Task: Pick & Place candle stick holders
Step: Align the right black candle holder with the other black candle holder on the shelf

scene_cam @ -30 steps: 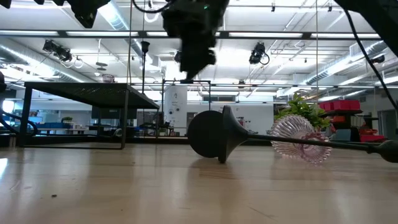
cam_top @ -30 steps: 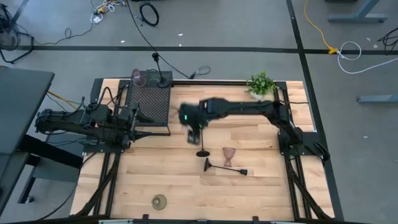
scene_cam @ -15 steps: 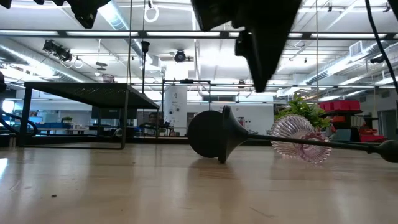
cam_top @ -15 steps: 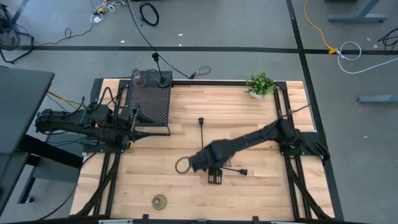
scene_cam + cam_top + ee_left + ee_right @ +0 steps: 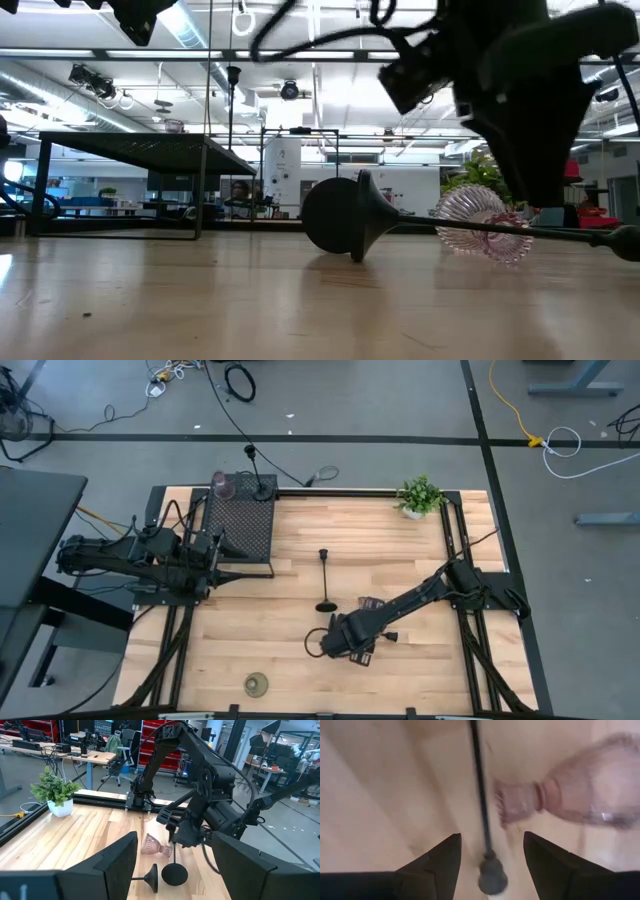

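We have our right hand (image 5: 345, 643) low over the near middle of the tabletop (image 5: 250, 620), its fingers apart and empty, straddling the thin stem of the fallen black candle stick holder (image 5: 481, 795) that lies on its side there. Our left hand (image 5: 172, 865) waits at the left edge by the black mesh box (image 5: 240, 525), fingers spread wide, holding nothing.

The main risk, as we judge it, is the pink glass goblet (image 5: 580, 795) lying just beside that stem. If we close or descend slightly off line, a finger could catch the goblet's foot and send it rolling, or pinch glass against metal. The stem is thin and round, so a grip that is not centred could let it slip or swing, and its round base (image 5: 335, 215) could sweep into the goblet as we lift.

Another black holder (image 5: 325, 580) lies on its side just beyond, toward the far side; a wide lift could knock into it. The squat olive-gold holder (image 5: 257, 683) sits well apart at the near left, and two more holders (image 5: 240, 485) stand at the box's far end, out of harm's way.
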Controlling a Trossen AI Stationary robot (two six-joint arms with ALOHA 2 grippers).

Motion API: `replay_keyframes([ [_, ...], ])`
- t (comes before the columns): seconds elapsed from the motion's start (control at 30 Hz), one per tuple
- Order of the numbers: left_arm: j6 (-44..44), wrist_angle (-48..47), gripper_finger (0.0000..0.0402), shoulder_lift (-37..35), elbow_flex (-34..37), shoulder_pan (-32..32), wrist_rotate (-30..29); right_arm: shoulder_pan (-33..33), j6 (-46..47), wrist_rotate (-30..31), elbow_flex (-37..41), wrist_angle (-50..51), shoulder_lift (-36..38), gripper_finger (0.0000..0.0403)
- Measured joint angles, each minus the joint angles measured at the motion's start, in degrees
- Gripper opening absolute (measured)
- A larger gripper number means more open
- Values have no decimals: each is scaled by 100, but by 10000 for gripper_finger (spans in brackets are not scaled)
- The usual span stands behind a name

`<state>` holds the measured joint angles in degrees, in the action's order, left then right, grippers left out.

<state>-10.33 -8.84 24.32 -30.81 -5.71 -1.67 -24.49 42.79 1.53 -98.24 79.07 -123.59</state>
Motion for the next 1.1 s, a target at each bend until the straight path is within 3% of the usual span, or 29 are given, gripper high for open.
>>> replay_keyframes([
  [0.33, -107, 2, 259, 0, 0, -1, 150, -493, 568, 233, 18, 274, -2, 215],
  [0.67, -103, 4, 259, 0, 0, 0, 190, -570, 823, 513, 18, 57, -2, 215],
  [1.1, -102, 4, 259, 0, 2, 1, 192, -601, 987, 354, 504, -163, -2, 215],
])
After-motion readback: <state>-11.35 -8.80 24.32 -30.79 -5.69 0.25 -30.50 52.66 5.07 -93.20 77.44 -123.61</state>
